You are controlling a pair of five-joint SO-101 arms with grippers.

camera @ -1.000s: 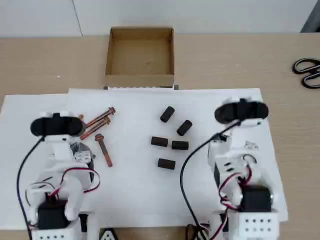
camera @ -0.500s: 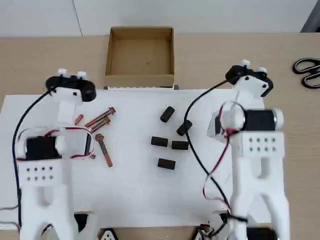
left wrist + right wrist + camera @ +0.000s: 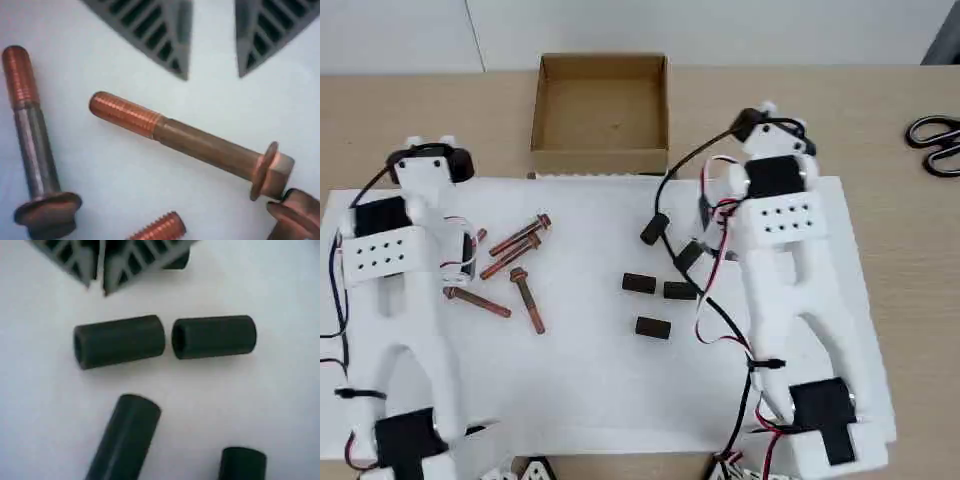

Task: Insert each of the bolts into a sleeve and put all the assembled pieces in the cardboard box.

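Several copper bolts (image 3: pixel 520 236) lie loose on the left of the white sheet (image 3: pixel 580 390). Several black sleeves (image 3: pixel 639 283) lie scattered at its middle. The empty cardboard box (image 3: pixel 600 160) stands behind the sheet. My left gripper (image 3: pixel 470 258) hangs open just over the bolts. Its grey fingertips (image 3: pixel 182 70) stand apart above a bolt (image 3: pixel 190 145) lying flat, without touching it. My right gripper (image 3: pixel 708 232) is at the right edge of the sleeve group. Its fingers (image 3: pixel 85 270) are shut, empty, beside two sleeves (image 3: pixel 120 341) lying end to end.
Black scissors (image 3: pixel 935 140) lie on the wooden table at the far right. Both white arms stretch from the front edge over the sheet's sides. Red and black cables hang off the right arm near the sleeves.
Both arms have unfolded from a low, tucked pose at the front and stretched forward, bringing the grippers down over the bolts and the sleeves. The bolts and sleeves lie as before.
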